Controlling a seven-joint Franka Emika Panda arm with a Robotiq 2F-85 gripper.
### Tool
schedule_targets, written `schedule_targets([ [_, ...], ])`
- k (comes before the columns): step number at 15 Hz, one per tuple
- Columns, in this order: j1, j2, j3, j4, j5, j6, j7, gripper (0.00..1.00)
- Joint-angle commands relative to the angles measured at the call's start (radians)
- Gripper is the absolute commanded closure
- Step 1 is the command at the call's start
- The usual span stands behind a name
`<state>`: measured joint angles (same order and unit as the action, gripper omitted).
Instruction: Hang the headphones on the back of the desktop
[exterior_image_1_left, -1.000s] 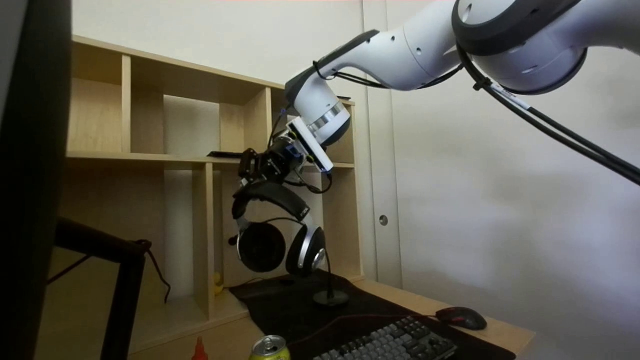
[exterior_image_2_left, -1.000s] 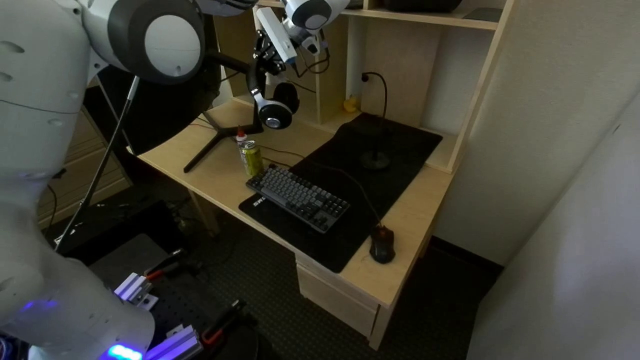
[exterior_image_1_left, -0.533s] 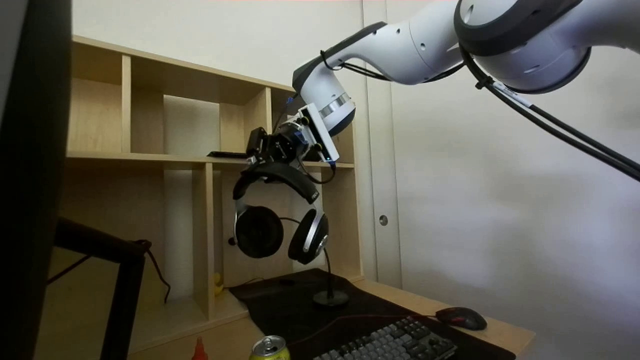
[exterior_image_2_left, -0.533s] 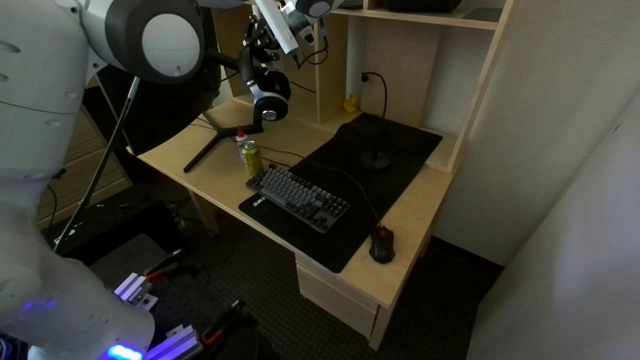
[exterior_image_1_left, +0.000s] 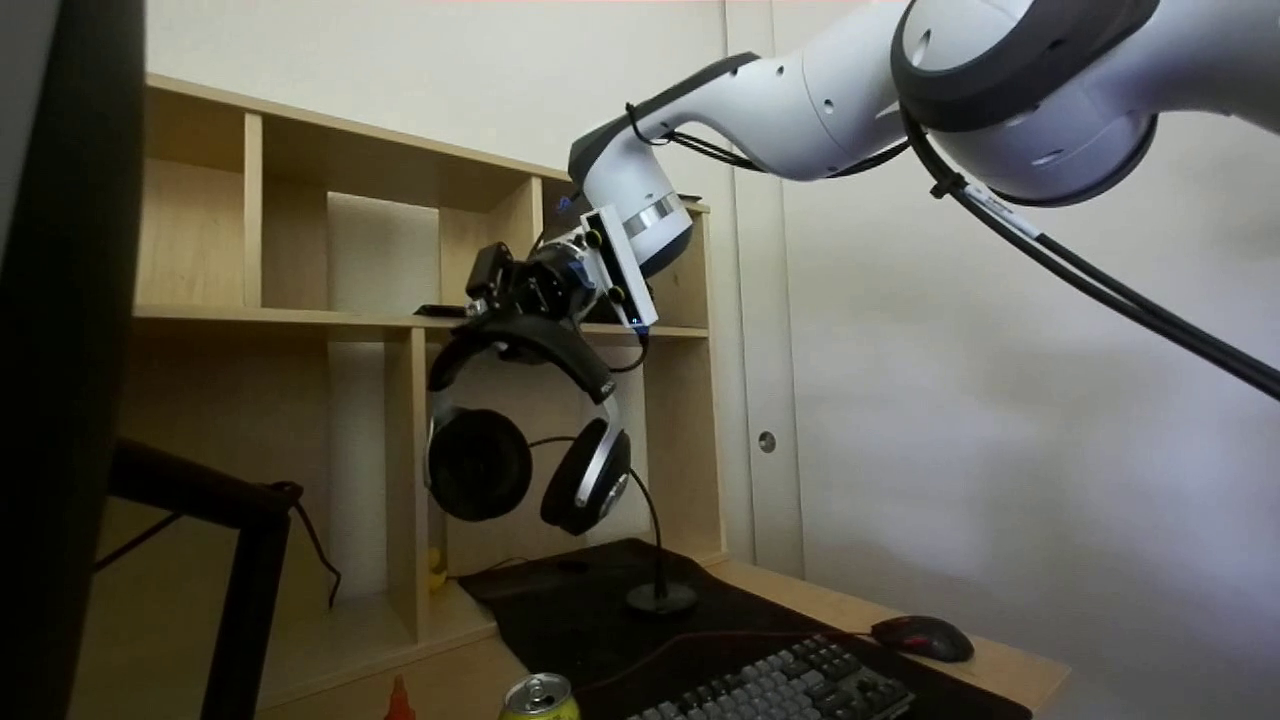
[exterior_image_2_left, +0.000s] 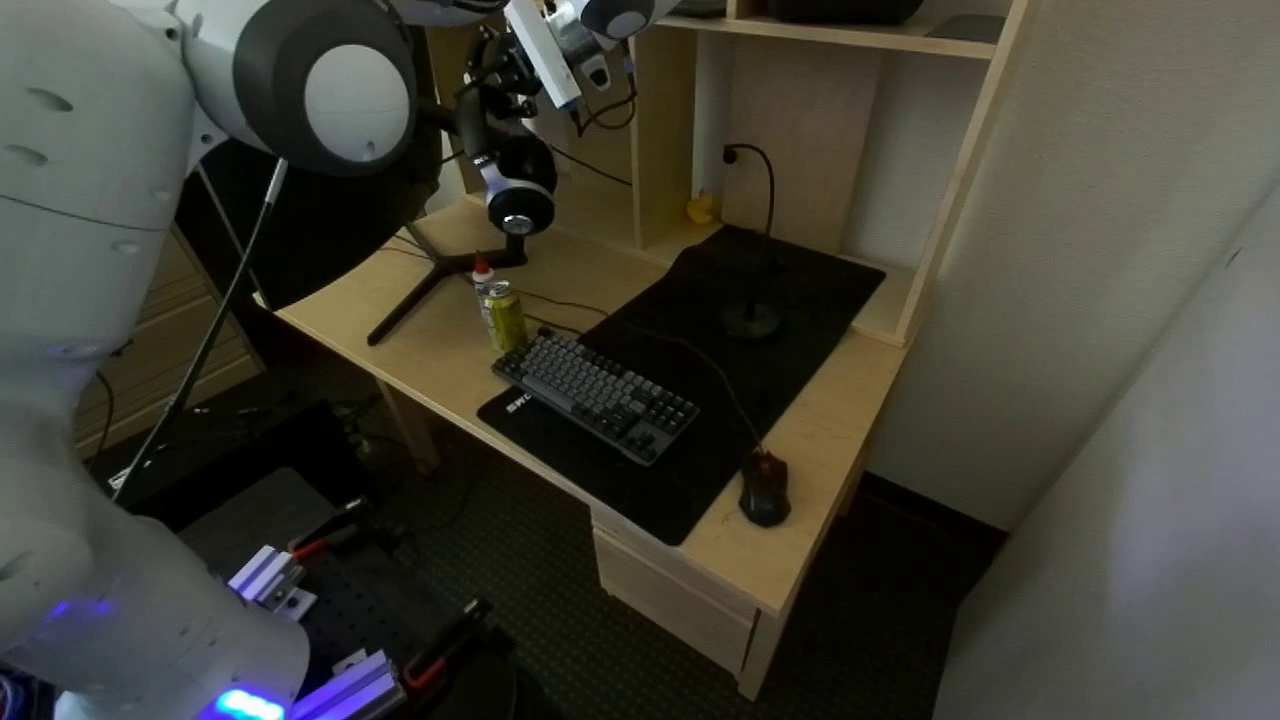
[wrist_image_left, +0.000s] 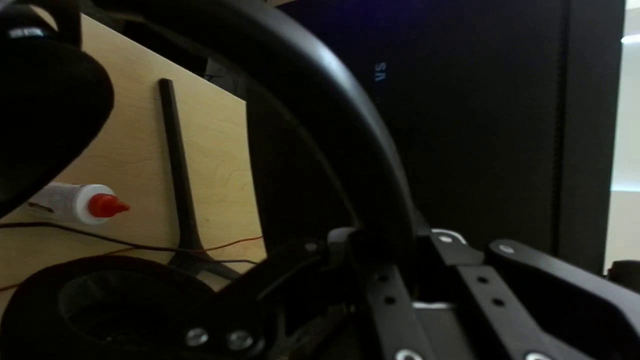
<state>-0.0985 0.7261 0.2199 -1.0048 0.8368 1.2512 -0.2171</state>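
- Headphones (exterior_image_1_left: 545, 342) hang from the end effector (wrist_image_left: 392, 242), cups (exterior_image_1_left: 480, 465) downward and well apart from the counter (exterior_image_2_left: 815, 430); our end effector is clamped on the headband (wrist_image_left: 335, 115) near its crown, a jaw to either side.
- We judge the step in hand to be the carry toward the desktop (wrist_image_left: 480, 140), whose dark back stands beyond the end effector in the wrist view; the hanging is not yet done.
- Our likeliest perch is the stand arm (exterior_image_1_left: 190, 485), which looks lower than the end effector and to its desktop side. We should turn the headband so that one cup passes each side, lower slowly until the stand arm bears the weight, and only then let go.
- Cups may swing beneath the end effector, so small, gentle moves suit us.
- Behind the end effector in an exterior view runs the shelf edge (exterior_image_1_left: 300, 314); we cannot tell the depth between, so turns there want care.
- Lower than it, a bottle (exterior_image_2_left: 482, 276) and a can (exterior_image_2_left: 507, 320) stand on the counter; we judge most room to lie toward the gooseneck device (exterior_image_2_left: 769, 200), well apart from the end effector.
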Motion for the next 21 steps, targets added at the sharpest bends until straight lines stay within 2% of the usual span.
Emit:
schedule_targets([
  [1, 0.020, 0.044, 0.034, 0.134, 0.107, -0.102, 0.012, 0.96],
  [4, 0.042, 0.055, 0.043, 0.189, 0.196, -0.138, 0.041, 0.96],
  [5, 0.036, 0.022, 0.032, 0.110, 0.150, -0.097, 0.009, 0.83],
  [7, 0.047, 0.023, 0.034, 0.132, 0.172, -0.107, 0.017, 0.83],
  [8, 0.048, 0.023, 0.034, 0.136, 0.172, -0.110, 0.017, 0.96],
  [9, 0.052, 0.045, 0.042, 0.155, 0.179, -0.121, 0.029, 0.96],
  [12, 0.064, 0.146, 0.067, 0.261, 0.311, -0.148, 0.049, 0.96],
  [14, 0.092, 0.213, 0.079, 0.338, 0.386, -0.118, 0.065, 0.96],
  [16, 0.112, 0.265, 0.095, 0.408, 0.409, -0.058, 0.085, 0.96],
  [17, 0.092, 0.192, 0.073, 0.282, 0.374, -0.089, 0.035, 0.96],
  [18, 0.099, 0.210, 0.075, 0.298, 0.376, -0.083, 0.038, 0.83],
  [21, 0.099, 0.218, 0.074, 0.297, 0.374, -0.085, 0.036, 0.83],
])
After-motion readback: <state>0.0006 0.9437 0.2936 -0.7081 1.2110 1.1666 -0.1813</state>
